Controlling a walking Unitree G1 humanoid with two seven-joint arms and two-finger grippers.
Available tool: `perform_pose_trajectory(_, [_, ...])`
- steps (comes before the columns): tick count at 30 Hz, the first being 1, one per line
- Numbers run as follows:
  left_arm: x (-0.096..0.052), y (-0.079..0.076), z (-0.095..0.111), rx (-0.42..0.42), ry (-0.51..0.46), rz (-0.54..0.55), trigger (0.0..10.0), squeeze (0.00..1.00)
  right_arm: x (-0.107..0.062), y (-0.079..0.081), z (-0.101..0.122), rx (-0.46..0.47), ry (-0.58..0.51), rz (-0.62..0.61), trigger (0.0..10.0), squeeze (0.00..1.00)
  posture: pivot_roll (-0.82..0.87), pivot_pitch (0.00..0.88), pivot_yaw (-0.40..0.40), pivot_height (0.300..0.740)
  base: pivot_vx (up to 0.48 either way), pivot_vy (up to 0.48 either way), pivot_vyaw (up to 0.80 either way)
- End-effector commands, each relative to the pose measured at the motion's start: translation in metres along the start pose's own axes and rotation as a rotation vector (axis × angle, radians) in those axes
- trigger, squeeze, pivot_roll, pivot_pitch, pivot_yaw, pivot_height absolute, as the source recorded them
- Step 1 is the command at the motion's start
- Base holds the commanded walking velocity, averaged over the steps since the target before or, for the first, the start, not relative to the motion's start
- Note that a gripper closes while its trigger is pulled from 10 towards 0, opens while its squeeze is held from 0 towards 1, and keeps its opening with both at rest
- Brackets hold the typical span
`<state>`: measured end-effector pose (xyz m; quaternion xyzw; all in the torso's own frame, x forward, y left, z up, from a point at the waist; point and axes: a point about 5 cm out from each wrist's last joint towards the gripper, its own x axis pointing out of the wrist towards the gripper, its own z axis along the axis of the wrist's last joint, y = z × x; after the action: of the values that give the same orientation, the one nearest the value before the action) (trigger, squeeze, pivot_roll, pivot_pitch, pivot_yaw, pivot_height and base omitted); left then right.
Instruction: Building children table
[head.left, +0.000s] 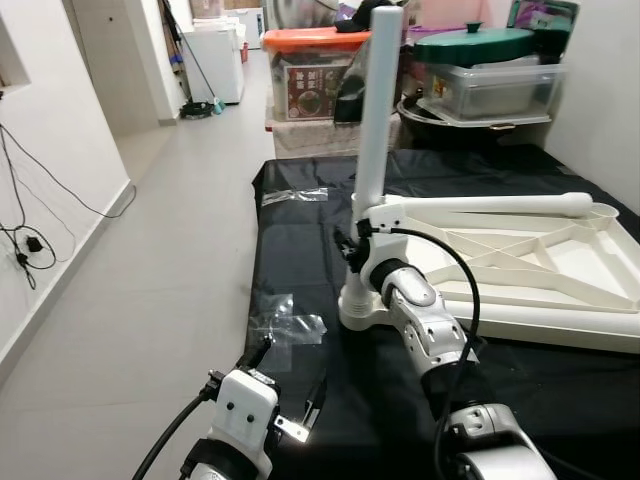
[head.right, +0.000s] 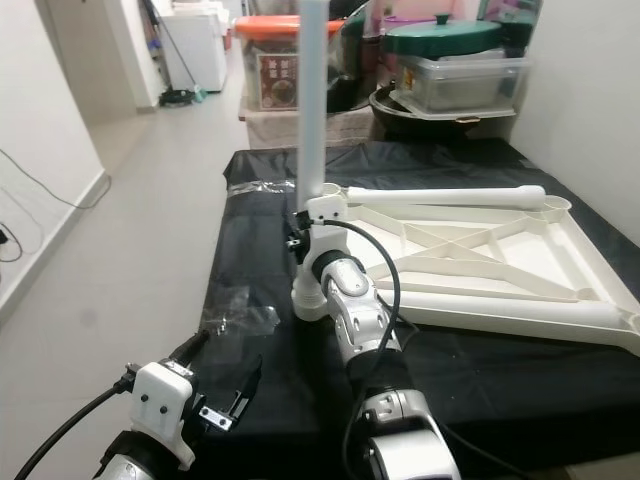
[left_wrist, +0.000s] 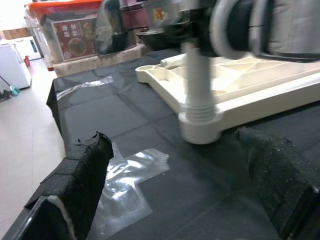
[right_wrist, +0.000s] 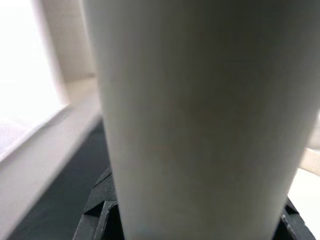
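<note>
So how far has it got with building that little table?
Early on. The white tabletop lies upside down on the black cloth. One leg stands upright in its near corner socket, with the right gripper closed on it. Two more legs lie loose on the tabletop, unfitted. The left gripper waits open.

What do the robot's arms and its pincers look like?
Both arms are shiny silver with rounded joints. A black cable loops along the right arm, another trails from the left arm, which ends in a boxy white wrist. The left pincer has two long black fingers with a rough, fabric-like surface.
</note>
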<state>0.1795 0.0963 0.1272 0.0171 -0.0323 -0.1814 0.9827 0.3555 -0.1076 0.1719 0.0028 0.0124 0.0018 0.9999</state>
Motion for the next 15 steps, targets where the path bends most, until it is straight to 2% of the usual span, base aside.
perform_pose_trajectory(1, [0.0,0.001,-0.003,0.004,0.017,-0.003,10.0,0.0,-0.008,-0.015,-0.023,0.051,0.136,-0.145,0.0,0.0,0.01,0.002,0.025,0.74,0.0,0.0,0.0])
perform_pose_trajectory(5, [0.001,0.001,-0.003,0.004,0.016,-0.002,10.0,0.0,-0.011,-0.005,-0.025,0.064,0.147,-0.154,0.0,0.0,0.01,0.006,0.021,0.74,0.0,0.0,0.0])
perform_pose_trajectory(6, [0.001,0.0,-0.003,0.003,0.014,0.001,10.0,0.0,-0.01,0.004,-0.021,0.081,0.112,-0.123,10.0,0.0,0.0,0.012,0.019,0.74,0.0,0.0,0.0])
perform_pose_trajectory(10, [0.002,-0.001,-0.002,0.001,0.012,0.003,10.0,0.0,-0.007,0.012,-0.012,0.08,0.034,-0.074,10.0,0.0,-0.01,0.012,0.012,0.74,0.0,0.0,0.0])
perform_pose_trajectory(11, [0.002,-0.001,-0.002,-0.001,0.011,0.006,10.0,0.0,-0.006,0.014,-0.008,0.07,-0.008,-0.038,10.0,1.0,-0.01,0.012,0.012,0.74,0.0,0.0,0.0])
perform_pose_trajectory(12, [0.002,-0.001,-0.002,-0.001,0.011,0.006,10.0,0.0,-0.006,0.014,-0.008,0.07,-0.008,-0.038,10.0,1.0,-0.01,0.012,0.012,0.74,0.0,0.0,0.0])
perform_pose_trajectory(14, [0.002,-0.001,-0.002,-0.003,0.01,0.007,10.0,0.0,-0.004,0.018,-0.002,0.063,-0.073,0.066,10.0,1.0,-0.03,0.017,0.019,0.74,0.0,0.0,0.0])
perform_pose_trajectory(15, [0.002,-0.001,-0.002,-0.003,0.01,0.007,10.0,0.0,-0.004,0.018,-0.002,0.063,-0.073,0.066,10.0,1.0,-0.03,0.017,0.019,0.74,0.0,0.0,0.0])
